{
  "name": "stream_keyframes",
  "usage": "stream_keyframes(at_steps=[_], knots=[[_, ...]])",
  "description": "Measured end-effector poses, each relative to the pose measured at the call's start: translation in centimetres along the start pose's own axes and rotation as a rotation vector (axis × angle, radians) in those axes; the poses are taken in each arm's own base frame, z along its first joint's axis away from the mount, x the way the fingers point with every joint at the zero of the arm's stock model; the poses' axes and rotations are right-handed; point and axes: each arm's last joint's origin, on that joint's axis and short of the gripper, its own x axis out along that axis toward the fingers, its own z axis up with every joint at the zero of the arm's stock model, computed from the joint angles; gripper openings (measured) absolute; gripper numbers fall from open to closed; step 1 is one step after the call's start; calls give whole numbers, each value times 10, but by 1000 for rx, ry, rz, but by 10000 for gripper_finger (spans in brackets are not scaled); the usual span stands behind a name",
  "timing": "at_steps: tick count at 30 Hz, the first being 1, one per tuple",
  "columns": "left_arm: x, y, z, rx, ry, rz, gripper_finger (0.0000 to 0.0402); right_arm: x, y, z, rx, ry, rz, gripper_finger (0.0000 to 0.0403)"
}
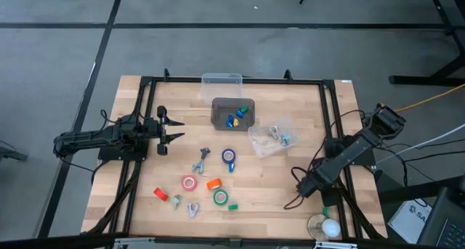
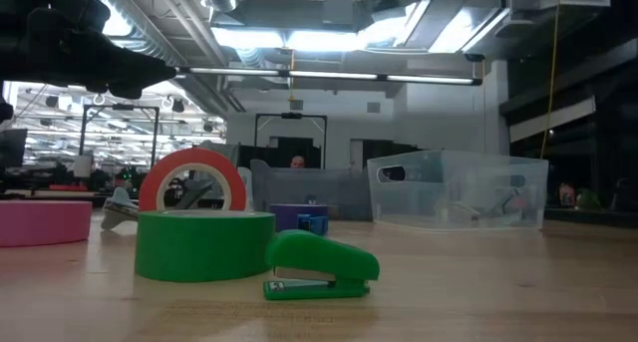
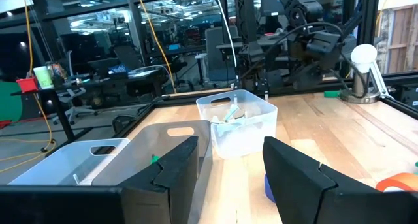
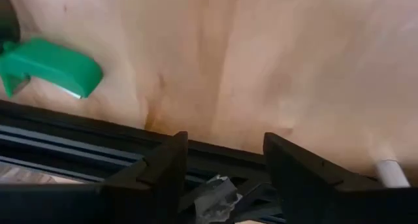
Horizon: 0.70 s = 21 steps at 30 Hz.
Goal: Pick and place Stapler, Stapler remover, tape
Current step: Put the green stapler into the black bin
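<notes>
Nearest the front edge of the bench [image 1: 145, 220] lie the green stapler [image 2: 321, 267], green tape [image 2: 203, 244] and red tape [image 2: 192, 180]; bare wood lies to their right. The right gripper [image 1: 304, 188] hangs at the right rail, fingers spread, holding nothing. The left gripper [image 1: 168, 128] waits mid-left, fingers spread. Farther back, the contents of the clear bins [image 1: 270, 138] are hard to make out.
</notes>
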Motion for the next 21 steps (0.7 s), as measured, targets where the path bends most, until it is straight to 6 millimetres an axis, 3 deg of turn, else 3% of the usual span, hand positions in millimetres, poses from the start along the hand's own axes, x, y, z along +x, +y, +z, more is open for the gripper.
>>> stream_keyframes(at_steps=[11,15,21], knots=[[0,0,0,0,0,0,169,1,28,-8,-75,47,120,193],[0,0,0,0,0,0,169,-2,36,-7,-87,48,177,147],[0,0,0,0,0,0,169,1,48,-5,-90,43,264,35]])
